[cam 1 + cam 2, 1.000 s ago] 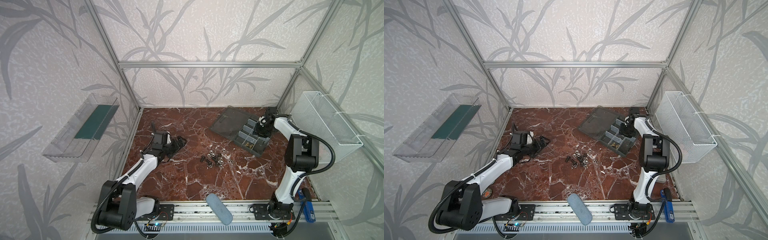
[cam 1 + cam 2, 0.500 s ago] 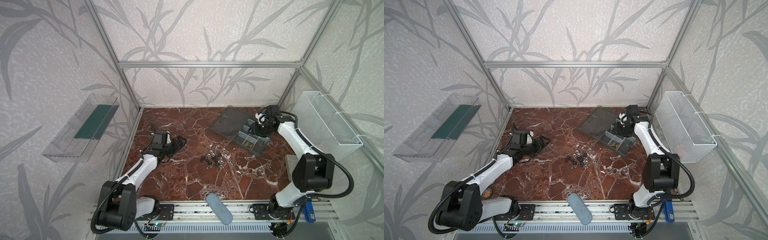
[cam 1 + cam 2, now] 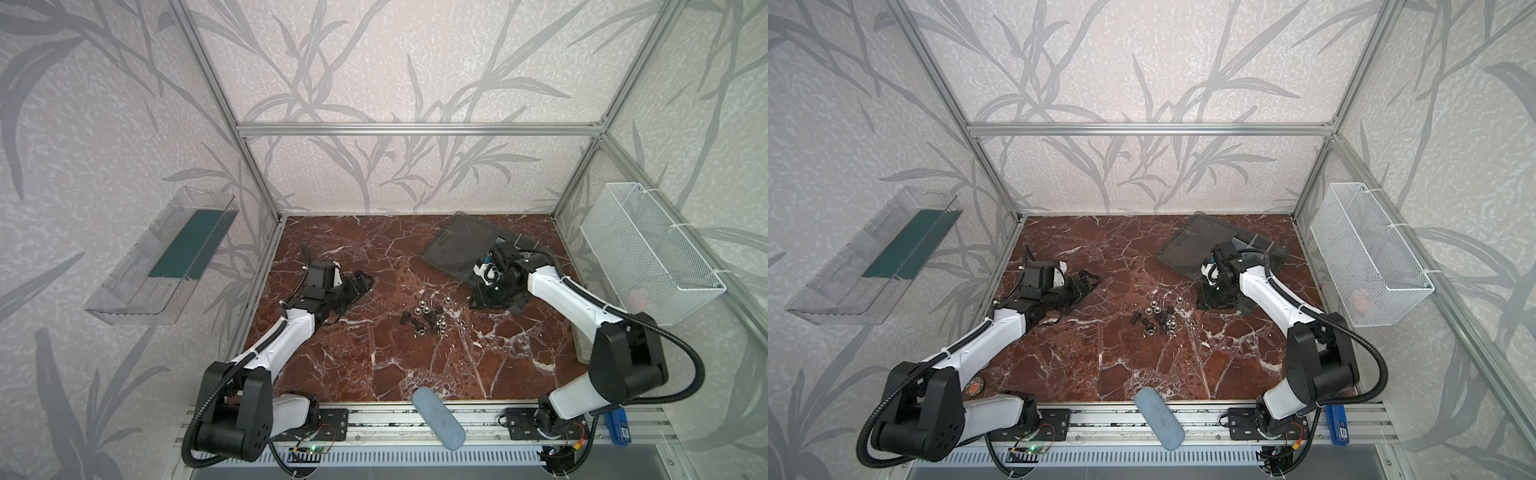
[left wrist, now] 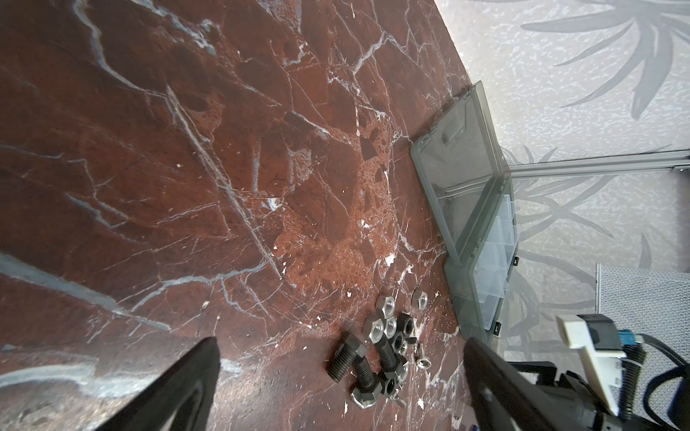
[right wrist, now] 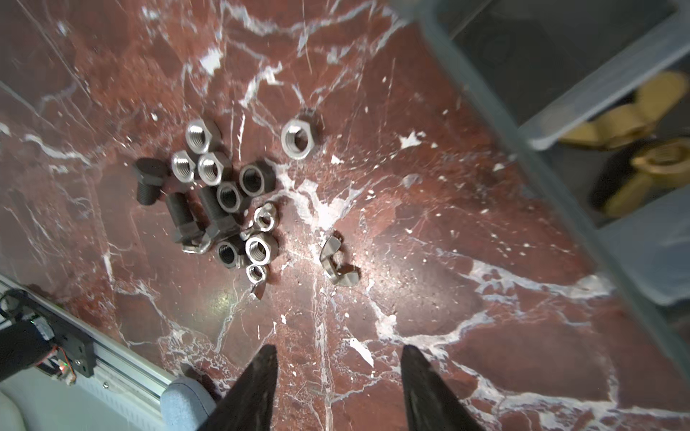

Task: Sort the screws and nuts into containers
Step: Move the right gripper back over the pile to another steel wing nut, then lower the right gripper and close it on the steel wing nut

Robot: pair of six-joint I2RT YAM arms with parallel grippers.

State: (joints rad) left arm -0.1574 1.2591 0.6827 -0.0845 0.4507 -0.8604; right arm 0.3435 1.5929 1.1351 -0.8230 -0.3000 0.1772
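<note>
The right gripper (image 5: 338,349), spread and empty at lower centre, faces the nuts (image 5: 298,141), probably for picking; the left gripper (image 4: 340,339) is likewise spread, empty.

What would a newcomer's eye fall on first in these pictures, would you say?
The heap of black bolts and shiny silver hex nuts in the middle of the red-brown marble tabletop stands out first. Next comes the dark grey plastic organizer box toward the back right, its smoky lid folded open, with brass-coloured wing nuts lying inside it.
</note>
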